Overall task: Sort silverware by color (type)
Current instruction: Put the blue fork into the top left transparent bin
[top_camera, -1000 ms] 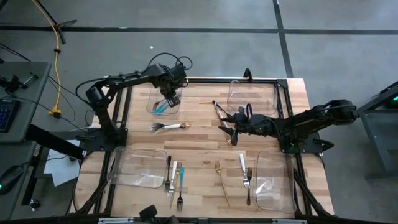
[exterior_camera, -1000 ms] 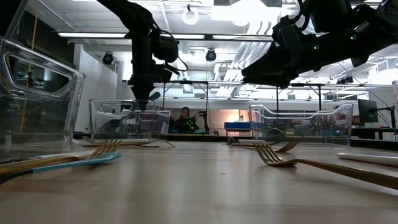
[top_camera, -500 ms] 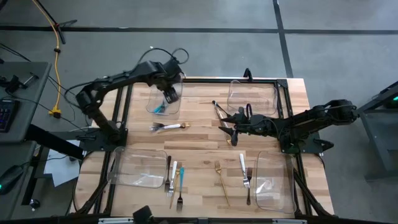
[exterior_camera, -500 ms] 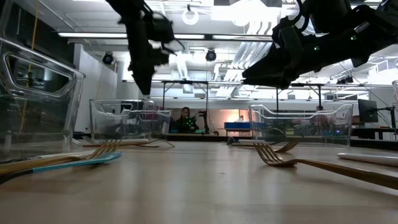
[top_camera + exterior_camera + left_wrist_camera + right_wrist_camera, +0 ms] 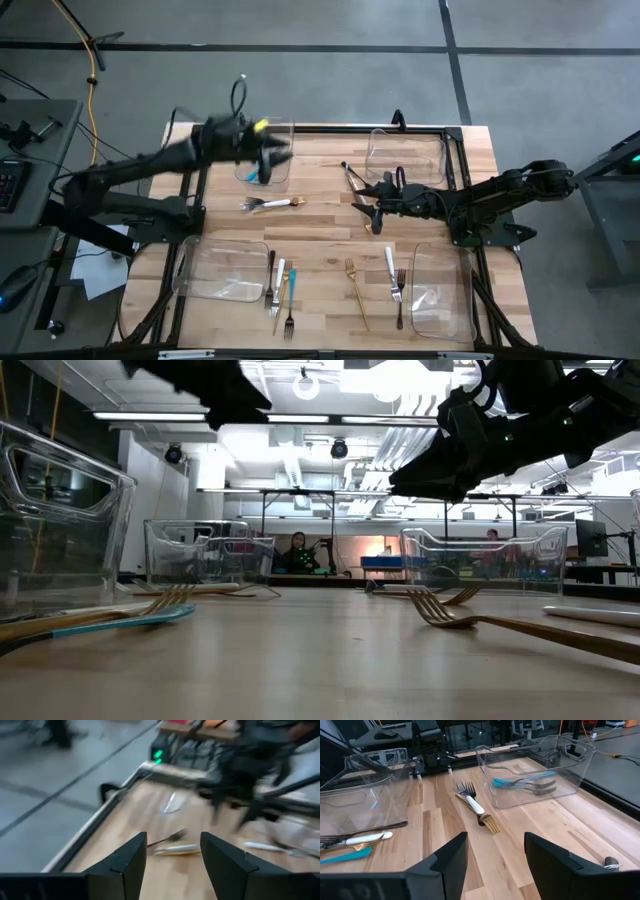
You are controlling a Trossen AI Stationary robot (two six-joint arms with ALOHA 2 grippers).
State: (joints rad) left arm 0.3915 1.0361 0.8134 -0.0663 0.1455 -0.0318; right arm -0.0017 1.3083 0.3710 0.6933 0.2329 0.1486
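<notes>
A robotics lab: grey concrete floor (image 5: 300, 80) crossed by dark lines, long ceiling strip lights (image 5: 170, 416) with exposed white ducts (image 5: 400, 445), black metal rig frames (image 5: 300, 491), a seated person (image 5: 297, 550) at distant benches.

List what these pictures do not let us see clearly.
- Left gripper, high view: motion blur smears it.
- Left wrist view: blurred, so the utensils beyond the fingers have no clear type.
- Gold fork, low view: handle cut off by the picture's edge.
- Far bins, low view: contents unreadable through the glare.
</notes>
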